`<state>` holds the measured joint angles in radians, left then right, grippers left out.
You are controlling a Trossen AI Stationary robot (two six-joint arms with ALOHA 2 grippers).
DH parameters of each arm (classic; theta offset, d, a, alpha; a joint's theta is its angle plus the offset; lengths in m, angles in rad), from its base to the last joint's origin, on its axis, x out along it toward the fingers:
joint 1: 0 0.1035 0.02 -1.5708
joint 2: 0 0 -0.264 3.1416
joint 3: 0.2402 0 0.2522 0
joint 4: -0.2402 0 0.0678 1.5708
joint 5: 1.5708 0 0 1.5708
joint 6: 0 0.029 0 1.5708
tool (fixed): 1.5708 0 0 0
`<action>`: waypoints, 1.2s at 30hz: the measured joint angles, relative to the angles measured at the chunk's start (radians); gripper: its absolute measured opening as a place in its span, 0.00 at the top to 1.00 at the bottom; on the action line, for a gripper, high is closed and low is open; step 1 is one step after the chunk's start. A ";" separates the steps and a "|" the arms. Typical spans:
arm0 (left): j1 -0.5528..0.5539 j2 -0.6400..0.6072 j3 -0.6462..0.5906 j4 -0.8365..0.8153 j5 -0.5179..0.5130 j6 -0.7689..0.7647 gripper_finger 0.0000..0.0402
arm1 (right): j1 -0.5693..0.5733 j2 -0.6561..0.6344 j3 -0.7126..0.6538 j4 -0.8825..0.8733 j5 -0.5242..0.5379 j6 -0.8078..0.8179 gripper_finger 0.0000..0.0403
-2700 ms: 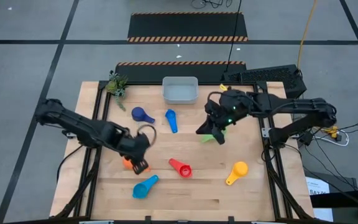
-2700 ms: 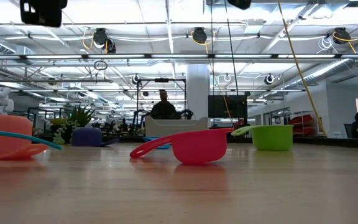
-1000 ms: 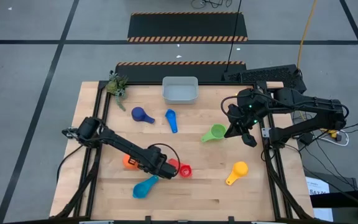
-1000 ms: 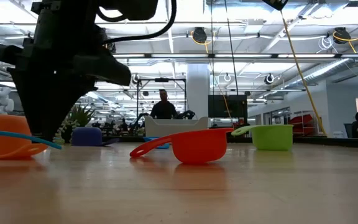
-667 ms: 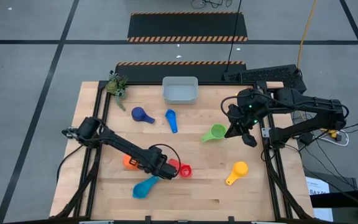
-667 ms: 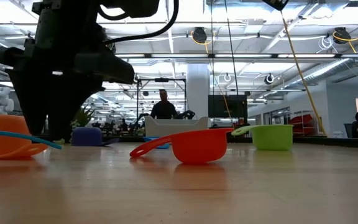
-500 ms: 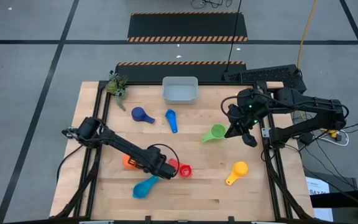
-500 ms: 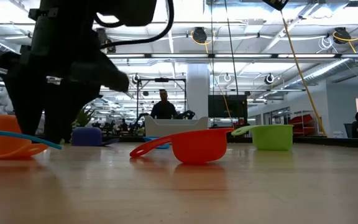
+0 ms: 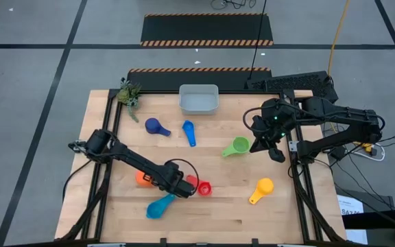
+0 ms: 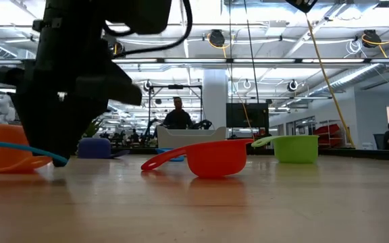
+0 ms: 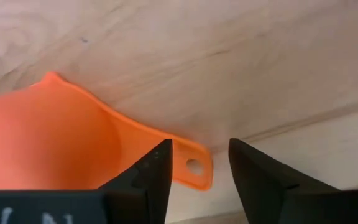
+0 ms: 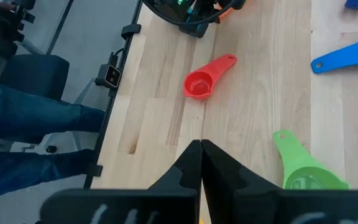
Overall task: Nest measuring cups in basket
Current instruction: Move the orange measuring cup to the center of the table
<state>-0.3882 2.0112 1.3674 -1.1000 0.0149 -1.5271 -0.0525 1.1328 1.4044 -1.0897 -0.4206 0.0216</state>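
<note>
The orange cup (image 11: 48,149) lies on the table at the near left (image 9: 140,178). My left gripper (image 11: 201,146) points down over its handle, open. The handle's holed end (image 11: 194,167) shows in the gap between the fingers. My right gripper (image 12: 201,146) is shut on nothing, raised over the table's right side (image 9: 262,143) beside the green cup (image 9: 237,146). The red cup (image 9: 202,186), light blue cup (image 9: 160,205), yellow cup (image 9: 261,189), navy cup (image 9: 156,126) and blue cup (image 9: 188,132) lie apart on the wood. The basket (image 9: 199,99) stands at the far edge. My left gripper comes from above, pointing down, with its fingers in line with the orange cup's handle. One finger (image 11: 151,171) stands over the handle, the other beyond its holed end (image 11: 194,167). Whether either finger touches the handle, I cannot tell. The cup rests on the table.
A small green plant (image 9: 129,92) stands at the far left corner. The light blue cup's handle (image 10: 26,150) runs in front of the orange cup in the low view. Bare wood lies along the near edge and between the red and yellow cups.
My left gripper has come down a long way toward the table at the orange cup's handle. The cups have kept still, and my right arm has moved aside from the green cup.
</note>
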 joint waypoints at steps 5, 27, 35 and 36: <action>0.000 0.025 0.004 0.004 0.053 0.006 0.63 | 0.000 0.000 0.000 -0.002 0.000 0.008 1.00; -0.006 0.005 -0.002 -0.048 0.060 0.049 0.97 | 0.000 0.000 0.000 -0.007 0.001 0.038 1.00; -0.005 -0.097 0.005 -0.078 0.059 0.048 0.98 | 0.000 -0.001 0.000 -0.007 0.003 0.039 1.00; -0.005 -0.114 0.005 -0.080 0.057 0.042 0.98 | 0.000 -0.001 0.000 -0.007 0.004 0.039 1.00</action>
<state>-0.3931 1.8976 1.3722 -1.1796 0.0716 -1.4856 -0.0525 1.1320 1.4048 -1.0966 -0.4168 0.0601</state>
